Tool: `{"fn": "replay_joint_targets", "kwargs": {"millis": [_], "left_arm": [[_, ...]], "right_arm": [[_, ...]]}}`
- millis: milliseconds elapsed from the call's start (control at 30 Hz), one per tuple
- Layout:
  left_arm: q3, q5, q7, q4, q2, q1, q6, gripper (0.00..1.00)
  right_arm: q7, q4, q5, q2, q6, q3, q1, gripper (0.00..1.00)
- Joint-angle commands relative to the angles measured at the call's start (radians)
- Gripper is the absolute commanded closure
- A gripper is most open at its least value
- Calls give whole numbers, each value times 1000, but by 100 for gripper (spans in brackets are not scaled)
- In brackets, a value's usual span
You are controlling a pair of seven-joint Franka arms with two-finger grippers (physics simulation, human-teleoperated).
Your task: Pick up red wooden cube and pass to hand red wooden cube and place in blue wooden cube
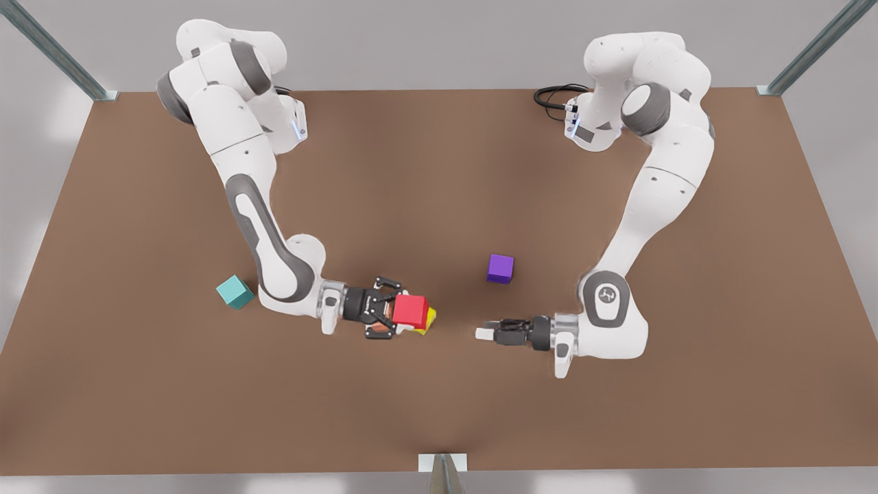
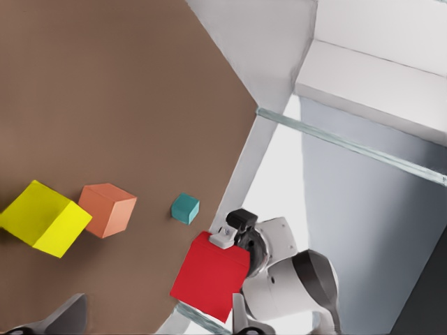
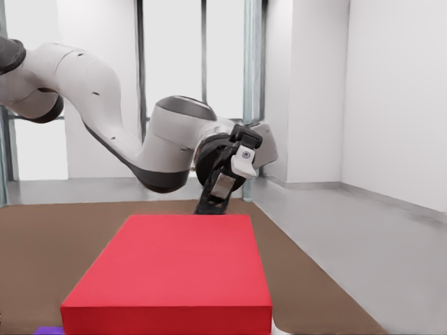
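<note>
The right gripper point(image 1: 405, 317), on the arm at the front view's left, lies horizontal above the table, fingers clamped on the red wooden cube point(image 1: 411, 311). Facing it from the front view's right, the left gripper point(image 1: 480, 333) hovers level, fingers drawn together, holding nothing.

Front view looks steeply down on the whole tabletop point(image 1: 439, 412); both wrist views sit close — all share the red cube point(image 1: 411, 311).

Brown table point(image 1: 439, 178), metal corner posts point(image 1: 51, 51), white walls point(image 3: 391, 91), tall windows point(image 3: 174, 49)
</note>
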Motion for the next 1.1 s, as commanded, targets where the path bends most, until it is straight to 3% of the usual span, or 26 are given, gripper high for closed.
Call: {"fn": "replay_joint_targets", "kwargs": {"millis": [0, 67, 100, 133, 200, 233, 267, 300, 367, 533, 667, 733, 800, 1067], "left_arm": [[0, 144, -40, 13, -19, 103, -280, 0], [-4, 371, -37, 106, -31, 253, -494, 0], [-6, 634, -37, 115, -132, 282, -556, 0], [-26, 1064, -34, 106, -244, 233, -626, 0], [-83, 1316, -40, 97, -344, 229, -749, 0], [227, 1176, 11, -166, -593, 81, -561, 0], [585, 983, 92, -604, -904, -162, -251, 0], [578, 1008, 86, -518, -876, -162, -358, 0], [577, 1008, 84, -506, -875, -162, -372, 0], [575, 1006, 86, -506, -873, -172, -375, 0], [516, 1009, 87, -498, -870, -175, -375, 0], [514, 1003, 84, -380, -803, -164, -415, 0], [519, 939, 173, -340, -781, -87, -426, 0], [514, 969, 195, -331, -738, -83, -429, 0]], "right_arm": [[34, -62, -210, -65, -53, -5, -62, 36], [422, -89, -723, -173, -290, -14, -237, 36], [584, -80, -958, -202, -362, -14, -310, 36], [712, -83, -1159, -228, -402, -46, -348, 36], [885, -79, -1368, -237, -403, -118, -348, 37], [968, -86, -1454, -250, -403, -129, -346, 37], [1102, -85, -1579, -259, -399, -131, -337, 37], [1255, -88, -1679, -262, -399, -129, -326, 36], [1396, -97, -1751, -265, -400, -129, -312, 37], [1623, -249, -1906, -322, -166, -128, -306, 37], [1685, -281, -1922, -325, 12, -128, -308, 36], [1751, -335, -1922, -323, 104, -128, -305, 36], [1766, -368, -1922, -334, 112, -124, -305, 36], [1806, -470, -1909, -365, 121, -121, -306, 36]]}}
